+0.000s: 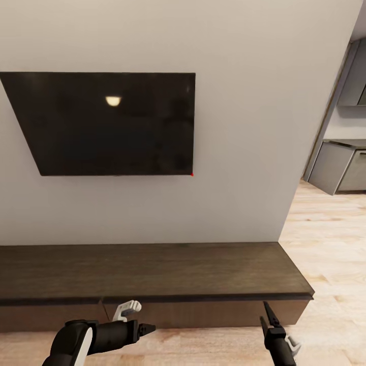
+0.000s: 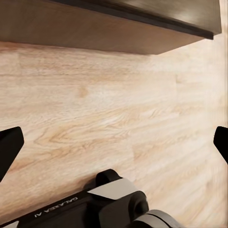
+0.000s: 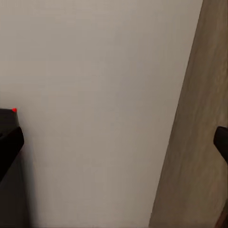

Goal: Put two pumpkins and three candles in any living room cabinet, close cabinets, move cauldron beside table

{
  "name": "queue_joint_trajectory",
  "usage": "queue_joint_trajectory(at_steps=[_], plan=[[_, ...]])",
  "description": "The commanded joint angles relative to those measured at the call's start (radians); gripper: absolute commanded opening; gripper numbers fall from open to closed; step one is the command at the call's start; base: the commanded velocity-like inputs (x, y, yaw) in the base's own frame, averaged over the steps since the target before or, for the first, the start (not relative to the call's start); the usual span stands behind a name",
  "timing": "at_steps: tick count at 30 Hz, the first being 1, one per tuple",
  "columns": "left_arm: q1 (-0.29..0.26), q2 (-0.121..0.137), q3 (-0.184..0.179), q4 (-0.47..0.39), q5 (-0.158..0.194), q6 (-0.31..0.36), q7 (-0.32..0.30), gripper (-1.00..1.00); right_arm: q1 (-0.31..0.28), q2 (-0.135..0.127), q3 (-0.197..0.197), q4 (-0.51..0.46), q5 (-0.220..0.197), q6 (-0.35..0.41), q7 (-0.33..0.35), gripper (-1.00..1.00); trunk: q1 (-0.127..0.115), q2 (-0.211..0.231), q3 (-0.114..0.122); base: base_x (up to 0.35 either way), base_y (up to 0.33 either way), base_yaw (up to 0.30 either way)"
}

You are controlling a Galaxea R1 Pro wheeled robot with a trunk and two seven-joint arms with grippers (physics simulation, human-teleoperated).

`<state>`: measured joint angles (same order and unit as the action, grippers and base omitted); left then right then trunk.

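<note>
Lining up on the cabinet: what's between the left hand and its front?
Nothing. In the head view the left hand sits just before the cabinet front; the left wrist view shows bare wood floor up to it.

text: "GALAXEA AI" in pale capitals, upside down | on: black arm housing (image 2: 71,209), left wrist view | legibility: small, slanted, partly blurred | television (image 1: 109,122): no lettering readable | cabinet (image 1: 152,269): no labels | wall (image 1: 244,127): no signs
</note>
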<state>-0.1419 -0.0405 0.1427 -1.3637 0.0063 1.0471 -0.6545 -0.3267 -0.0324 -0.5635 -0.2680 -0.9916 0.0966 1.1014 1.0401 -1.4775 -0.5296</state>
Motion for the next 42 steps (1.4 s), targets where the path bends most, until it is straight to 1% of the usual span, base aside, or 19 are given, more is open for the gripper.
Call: queue_joint_trajectory(at_steps=[1,6,10,20,27,30,38,40,42], plan=[[0.0,0.0,0.0,0.0,0.0,0.0,-0.004,1.0,0.0,0.003,0.005,0.0,-0.001,-0.011,0.004,1.0,0.004,-0.007,-0.003,0.0,0.0,0.0],[-0.001,0.001,0.0,-0.001,0.001,0.0,-0.009,1.0,0.0,0.008,0.012,0.0,-0.004,-0.025,0.006,1.0,0.023,-0.042,-0.019,0.0,0.0,0.0],[-0.001,0.001,0.0,-0.001,0.002,0.0,-0.011,1.0,0.0,0.008,0.011,0.009,-0.01,-0.028,0.002,1.0,0.038,-0.07,-0.031,0.0,0.0,0.0],[-0.001,-0.001,0.0,-0.002,0.001,0.0,-0.016,1.0,0.0,0.009,0.01,0.012,-0.009,-0.038,0.0,1.0,0.077,-0.14,-0.063,0.0,0.0,0.0],[-0.001,0.001,0.0,-0.009,0.001,0.0,-0.052,1.0,-0.001,0.014,0.011,0.009,-0.01,-0.039,0.0,1.0,0.104,-0.189,-0.085,0.0,0.0,0.0],[-0.001,0.001,-0.001,-0.027,0.001,0.0,-0.06,1.0,-0.001,0.014,0.011,0.007,-0.011,-0.036,0.001,1.0,0.115,-0.21,-0.094,0.0,0.0,0.0],[-0.001,0.007,0.0,-0.037,0.0,0.0,-0.069,1.0,-0.001,0.015,0.015,0.0,-0.006,-0.034,0.016,1.0,0.146,-0.266,-0.119,0.0,0.0,0.0],[-0.001,0.007,0.0,-0.038,0.0,0.0,-0.069,1.0,-0.001,0.016,0.019,0.0,-0.004,-0.033,0.051,1.0,0.153,-0.28,-0.125,0.0,0.0,0.0],[-0.001,0.007,-0.001,-0.038,0.0,0.0,-0.069,1.0,-0.001,0.016,0.031,0.0,-0.002,-0.029,0.115,1.0,0.161,-0.294,-0.132,0.0,0.0,0.0]])
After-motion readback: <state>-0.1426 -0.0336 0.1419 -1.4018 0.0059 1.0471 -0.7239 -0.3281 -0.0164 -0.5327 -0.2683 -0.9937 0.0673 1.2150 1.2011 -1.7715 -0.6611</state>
